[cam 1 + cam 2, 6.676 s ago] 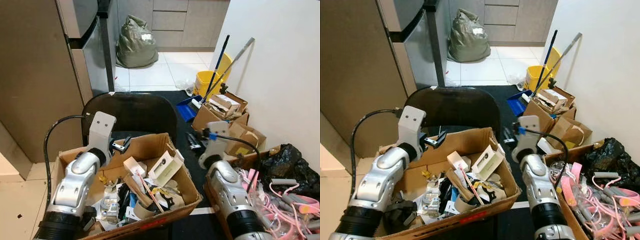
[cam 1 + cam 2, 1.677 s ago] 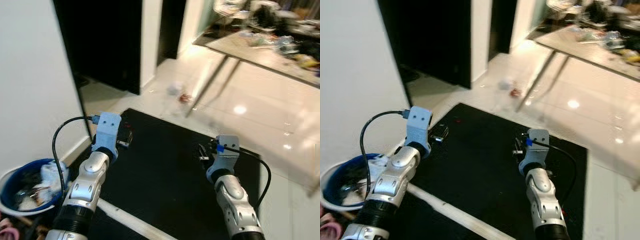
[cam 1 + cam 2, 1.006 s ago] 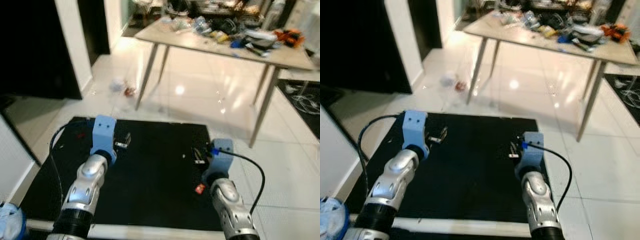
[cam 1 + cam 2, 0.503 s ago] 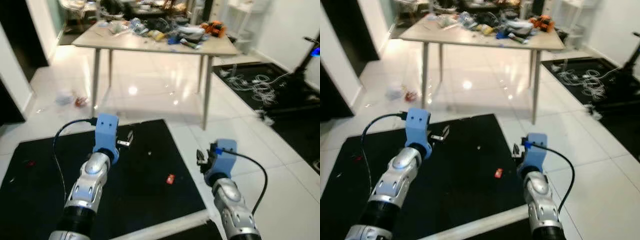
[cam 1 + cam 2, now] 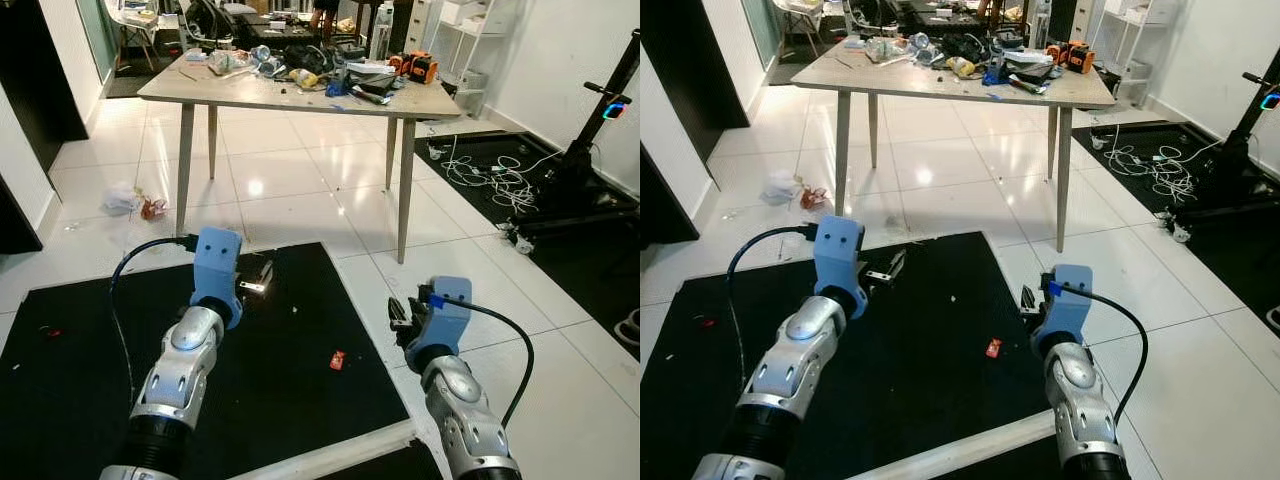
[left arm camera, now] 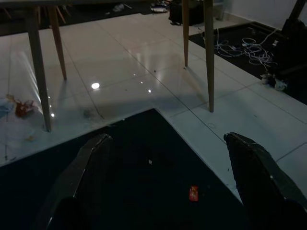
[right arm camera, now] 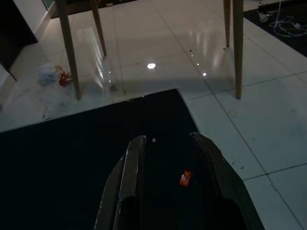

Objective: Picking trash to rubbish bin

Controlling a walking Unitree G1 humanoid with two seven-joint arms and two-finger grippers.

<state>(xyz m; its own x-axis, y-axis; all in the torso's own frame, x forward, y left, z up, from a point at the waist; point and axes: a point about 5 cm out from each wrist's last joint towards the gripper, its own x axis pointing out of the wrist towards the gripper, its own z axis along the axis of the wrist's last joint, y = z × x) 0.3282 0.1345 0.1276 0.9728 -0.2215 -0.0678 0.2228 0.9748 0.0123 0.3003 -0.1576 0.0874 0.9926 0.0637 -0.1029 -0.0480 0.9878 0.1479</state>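
A small red wrapper point(image 5: 337, 359) lies on the black floor mat point(image 5: 120, 370), near the mat's right edge and between my two arms. It is also seen ahead of the right gripper as the red wrapper point(image 7: 185, 178). Crumpled white and red trash point(image 5: 125, 200) sits on the white tiles by the table's left leg. A tiny red scrap point(image 5: 52, 332) lies at the mat's far left. My left gripper point(image 5: 256, 278) is held out over the mat, open and holding nothing, its fingers point(image 6: 93, 158) spread wide. My right gripper point(image 5: 400, 315) hovers above the mat's right edge, open with a narrow gap.
A long table point(image 5: 290, 95) piled with clutter stands ahead on glossy tiles, its legs point(image 5: 403, 180) close to the mat. White cables point(image 5: 490, 170) lie on a second dark mat at the right, beside a wheeled black stand point(image 5: 575, 170). A dark doorway point(image 5: 40, 70) opens at the left.
The view has swung from a cardboard box of trash, past a blue bin and a dark doorway, to this room. Both arms keep the same raised pose.
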